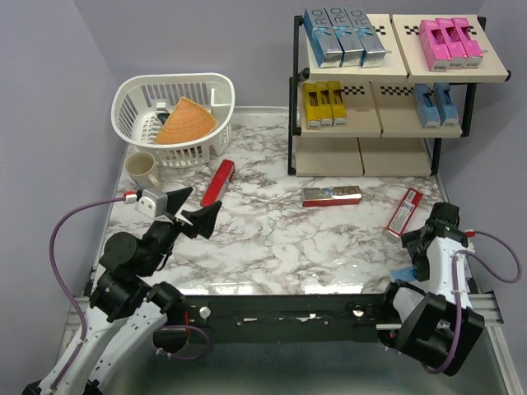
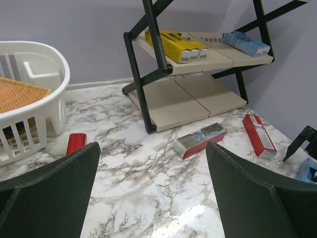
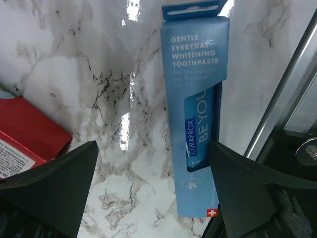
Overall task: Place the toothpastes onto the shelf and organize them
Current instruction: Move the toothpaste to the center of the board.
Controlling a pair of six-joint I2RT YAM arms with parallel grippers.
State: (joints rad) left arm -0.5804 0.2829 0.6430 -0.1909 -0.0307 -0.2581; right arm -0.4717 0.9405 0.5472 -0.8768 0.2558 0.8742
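Marble table (image 1: 272, 247): basket (image 1: 173, 80), cup (image 1: 142, 169), shelf (image 1: 329, 156), two red cartons (image 1: 218, 183), a silver carton (image 1: 331, 196) (red-edged), and a blue carton (image 3: 195, 114) at the front right.

Back right, the shelf (image 1: 399, 119) carries cartons (image 1: 346, 37) on its upper two tiers; three loose cartons (image 1: 331, 196) lie on the worktop (image 1: 272, 247) before it; back left, a basket (image 1: 189, 152), a mug (image 1: 142, 170) in front.

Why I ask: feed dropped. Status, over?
Both open, empty: left gripper, right gripper. Under right gripper: light blue toothpaste carton. Loose on table: two red cartons, silver carton. Nothing in the way.
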